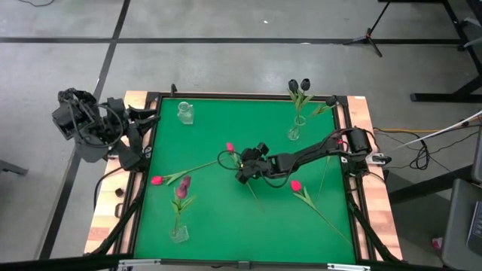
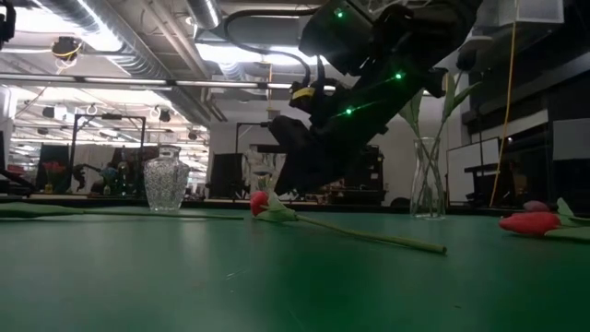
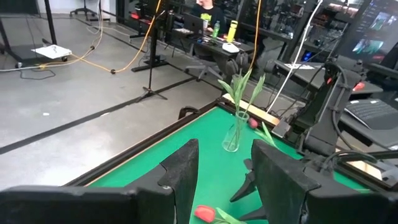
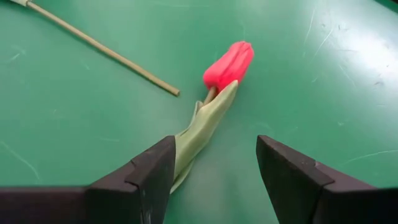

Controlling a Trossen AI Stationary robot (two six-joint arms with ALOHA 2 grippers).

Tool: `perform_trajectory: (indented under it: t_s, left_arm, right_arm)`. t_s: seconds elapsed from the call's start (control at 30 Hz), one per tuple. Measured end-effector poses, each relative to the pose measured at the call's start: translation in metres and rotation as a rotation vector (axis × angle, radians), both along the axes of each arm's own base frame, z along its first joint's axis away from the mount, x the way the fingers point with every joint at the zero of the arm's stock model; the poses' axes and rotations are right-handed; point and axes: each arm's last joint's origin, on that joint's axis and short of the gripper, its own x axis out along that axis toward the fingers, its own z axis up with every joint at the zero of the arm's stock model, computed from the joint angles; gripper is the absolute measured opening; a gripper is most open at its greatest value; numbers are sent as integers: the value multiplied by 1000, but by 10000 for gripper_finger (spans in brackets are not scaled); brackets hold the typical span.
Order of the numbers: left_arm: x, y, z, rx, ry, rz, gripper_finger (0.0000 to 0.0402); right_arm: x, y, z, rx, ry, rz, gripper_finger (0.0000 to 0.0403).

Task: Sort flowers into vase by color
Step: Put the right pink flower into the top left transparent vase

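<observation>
A: Where is the flower the robot is after?

B: A pink tulip [image 4: 228,65] lies flat on the green table [image 1: 226,211], near its middle. The right gripper [image 4: 214,171] hangs low right over it, jaws open and empty. Seen from that wrist, the bloom sits just ahead of the fingertips and the pale leaf runs back toward the gap, close against one finger [image 4: 152,174].

A: Which way does it lie?

B: Its long axis runs roughly fore and aft between the jaws, leaning a little to one side, so a close would pinch across the leaf and stem, I judge. A bare stem [image 4: 99,46] of another flower crosses the table just beyond.

A: And the other arm?

B: The left gripper [image 3: 221,171] waits off the table's left far corner, jaws parted, holding nothing. The right arm is far nearer.

A: Where would it go?

B: One empty vase [image 1: 185,113] stands near the far left corner. The vase [image 1: 296,129] by the far right edge holds dark tulips; one [image 1: 178,229] at the near left holds maroon.
</observation>
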Motion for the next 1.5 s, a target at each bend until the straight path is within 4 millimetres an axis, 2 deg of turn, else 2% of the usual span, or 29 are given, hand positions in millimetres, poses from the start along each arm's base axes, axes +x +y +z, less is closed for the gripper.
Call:
perform_trajectory:
  t_s: [0.63,1.03,1.27,1.37,1.5]
  left_arm:
    - [0,0,-1,9,8,0,144]
    - [-1,1,-1,8,7,1,144]
    - [-1,1,-1,-3,0,4,144]
    - [-1,1,-1,-3,0,4,144]
    - [-1,1,-1,-3,0,4,144]
  right_arm:
    - [0,-1,0,8,-11,-26,225]
    - [7,7,-32,68,-12,-25,225]
    - [6,7,-35,77,3,-41,225]
    - [5,7,-35,101,1,-58,213]
    - [2,6,-38,113,33,-76,166]
